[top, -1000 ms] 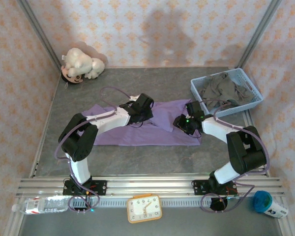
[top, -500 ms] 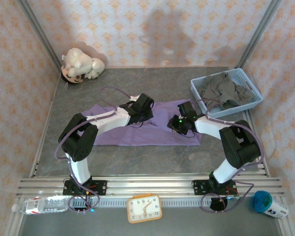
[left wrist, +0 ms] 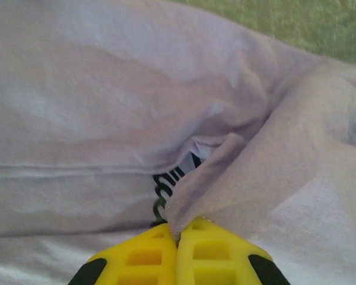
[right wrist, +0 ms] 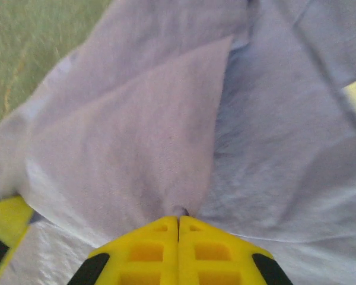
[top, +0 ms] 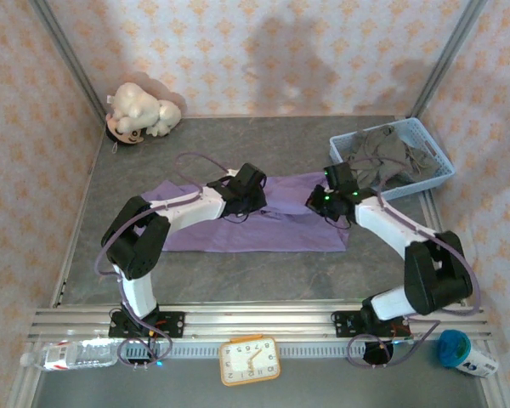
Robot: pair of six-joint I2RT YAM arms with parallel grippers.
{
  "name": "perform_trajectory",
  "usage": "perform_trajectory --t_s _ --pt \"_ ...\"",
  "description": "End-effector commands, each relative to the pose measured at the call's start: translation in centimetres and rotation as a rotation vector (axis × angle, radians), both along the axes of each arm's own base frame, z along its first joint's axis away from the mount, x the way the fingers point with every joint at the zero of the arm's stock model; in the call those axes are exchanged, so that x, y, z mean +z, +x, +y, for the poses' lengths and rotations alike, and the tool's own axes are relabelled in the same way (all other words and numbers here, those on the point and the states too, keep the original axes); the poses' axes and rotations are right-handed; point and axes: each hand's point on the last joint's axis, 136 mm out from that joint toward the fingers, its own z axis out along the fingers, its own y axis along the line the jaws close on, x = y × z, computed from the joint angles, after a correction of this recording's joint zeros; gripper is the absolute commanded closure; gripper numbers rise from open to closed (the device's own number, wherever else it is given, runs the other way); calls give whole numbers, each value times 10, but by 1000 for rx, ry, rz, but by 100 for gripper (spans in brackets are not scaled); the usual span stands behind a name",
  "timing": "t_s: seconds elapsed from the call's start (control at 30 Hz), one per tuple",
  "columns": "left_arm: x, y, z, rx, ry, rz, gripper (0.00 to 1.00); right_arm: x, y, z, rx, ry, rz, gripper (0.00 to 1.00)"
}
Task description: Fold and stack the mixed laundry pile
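The lilac-purple shirt (top: 238, 234) lies spread across the middle of the grey table. My left gripper (top: 257, 202) is shut on a raised fold of it near the top middle. In the left wrist view the yellow fingertips (left wrist: 210, 252) pinch that fold (left wrist: 237, 178) just beside the dark chest logo (left wrist: 169, 184). Further right on the same shirt, my right gripper (top: 317, 204) is shut on another fold. Its yellow pads (right wrist: 145, 252) meet under a peak of lilac cloth (right wrist: 148, 148). The dark grey-olive shirt (top: 381, 155) lies bunched in the basket.
The light blue lattice basket (top: 435, 177) stands at the back right, close behind the right arm. A white plush toy (top: 140, 112) sits in the back left corner. A clock (top: 249, 360), a bottle (top: 72, 354) and a blue cup (top: 453, 348) lie in front of the rail.
The right gripper has closed on the lilac shirt and risen slightly with the cloth. The left gripper has stayed shut on its fold in the same place.
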Motion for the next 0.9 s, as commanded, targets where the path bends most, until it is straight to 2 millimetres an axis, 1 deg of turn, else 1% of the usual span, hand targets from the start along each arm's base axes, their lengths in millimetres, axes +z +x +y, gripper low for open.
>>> perform_trajectory --t_s 0.0,0.07,0.13,0.2,0.3,0.33,0.37,0.4,0.43,0.5,0.53,0.6,0.67,0.7,0.77,0.87 --pt "9 -20 -17 -60 -61 31 100 0 -29 -19 4 -52 92 100" --pt "8 -34 -23 -87 -62 51 100 0 -41 -18 14 -42 126 100" --pt "2 -48 -27 -106 -56 74 100 -5 -52 -21 7 -47 166 100" --pt "-6 -62 -30 -125 -38 97 100 -14 -62 -25 -10 -57 203 100" --pt "-24 -77 -26 -126 -5 140 100 -32 -76 -28 -40 -44 260 100" --pt "-28 -79 -24 -120 -1 150 98 -38 -81 -30 -50 -51 279 91" --pt "-31 -79 -21 -115 9 154 85 -40 -82 -34 -62 -68 284 76" --pt "-30 -77 -17 -108 21 151 63 -40 -82 -37 -68 -87 279 66" --pt "-27 -74 -13 -102 38 141 48 -37 -79 -42 -76 -111 259 58" --pt "-16 -64 -2 -90 76 105 38 -22 -68 -49 -94 -154 203 52" --pt "-8 -57 5 -77 96 78 36 -13 -61 -52 -105 -170 169 52" --pt "8 -43 18 -54 124 19 36 0 -46 -51 -116 -169 113 52" --pt "21 -26 30 -36 153 -37 36 8 -31 -40 -118 -117 68 54" --pt "24 -20 37 -28 173 -54 37 9 -25 -34 -116 -92 53 56" --pt "26 -4 50 -24 217 -83 39 8 -14 -17 -99 -59 27 58" --pt "13 12 79 16 294 -62 43 -5 -7 10 -51 -66 40 60"
